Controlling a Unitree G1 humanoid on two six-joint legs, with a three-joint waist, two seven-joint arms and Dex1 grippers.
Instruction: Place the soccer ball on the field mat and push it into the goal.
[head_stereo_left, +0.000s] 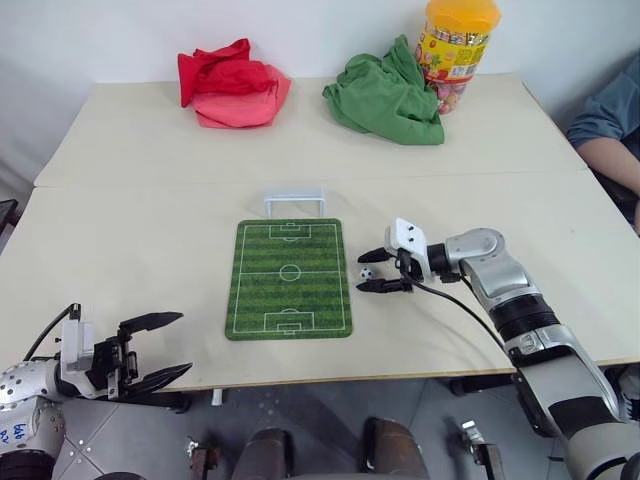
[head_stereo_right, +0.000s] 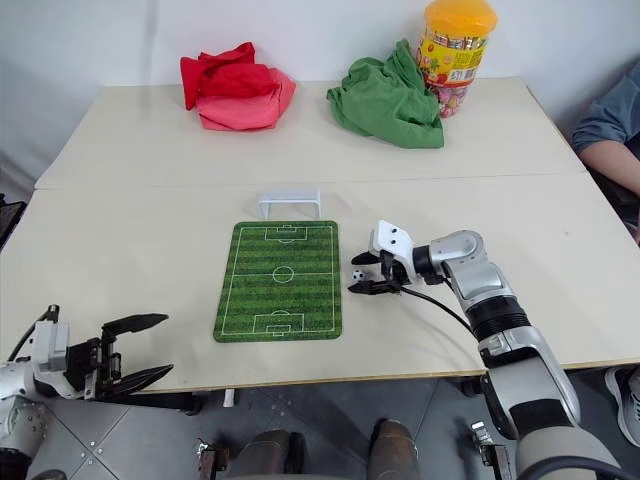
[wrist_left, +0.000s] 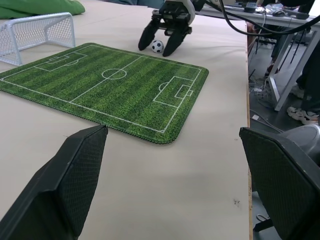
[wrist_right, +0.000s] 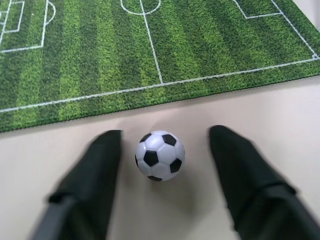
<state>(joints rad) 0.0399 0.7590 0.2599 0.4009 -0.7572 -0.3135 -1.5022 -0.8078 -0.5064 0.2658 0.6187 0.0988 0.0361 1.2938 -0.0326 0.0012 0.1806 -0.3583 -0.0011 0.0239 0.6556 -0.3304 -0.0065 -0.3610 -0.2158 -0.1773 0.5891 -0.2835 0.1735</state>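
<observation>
My right gripper (head_stereo_left: 379, 270), fingers apart w/ gaps both sides, straddles the tiny black-patched white soccer ball (head_stereo_left: 366, 272); striped green field mat (head_stereo_left: 290, 278) at its 9 o'clock.

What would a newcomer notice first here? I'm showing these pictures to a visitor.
The green field mat lies mid-table with the white goal at its far end. Beside the mat's right edge, the right claw straddles the tiny soccer ball on bare table, fingers apart and not touching it. At the back sit a red cloth heap, a green one and a yellow-lidded jar.
</observation>
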